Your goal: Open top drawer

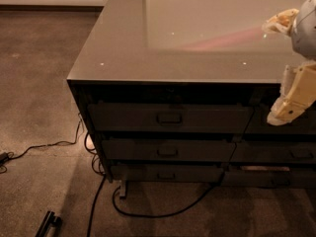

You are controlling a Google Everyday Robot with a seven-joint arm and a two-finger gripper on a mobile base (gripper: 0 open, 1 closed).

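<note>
The top drawer (170, 117) is the wide dark front just under the counter top, in the left stack. Its small rectangular metal pull (169, 117) sits at its centre. The drawer front is flush with the cabinet and shows no interior. My gripper (280, 115), cream-coloured, hangs at the right edge of the view, in front of the neighbouring stack. It is to the right of the top drawer, about level with it, and well away from the pull.
Two slimmer drawer fronts (168, 150) lie below the top drawer. The other stack's fronts (276, 152) are on the right. The glossy counter top (148, 58) overhangs above. Black cables (148, 214) trail on the concrete floor by the cabinet's foot. A dark bar-shaped object (47, 225) lies at the bottom left.
</note>
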